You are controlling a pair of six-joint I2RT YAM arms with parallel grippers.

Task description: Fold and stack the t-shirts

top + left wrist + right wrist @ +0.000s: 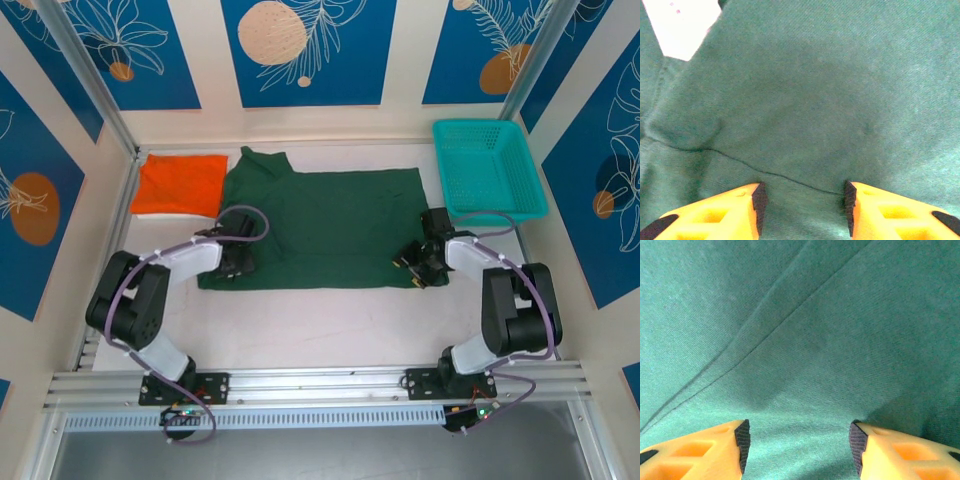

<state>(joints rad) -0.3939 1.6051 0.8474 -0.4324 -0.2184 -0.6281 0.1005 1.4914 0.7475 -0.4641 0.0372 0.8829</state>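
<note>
The dark green t-shirt (325,225) lies spread flat in the middle of the table, one sleeve poking toward the back left. An orange folded shirt (181,184) rests at the back left corner. My left gripper (236,262) hovers over the green shirt's near left corner, open, with green cloth (805,100) and a seam line between its yellow fingers (735,212). My right gripper (412,262) sits at the shirt's near right corner, also open, its pads (742,442) spread wide over the green fabric (805,340).
A teal mesh basket (488,168) stands at the back right, just behind the right arm. White table (330,325) lies between the shirt and the arm bases. Walls close in on both sides.
</note>
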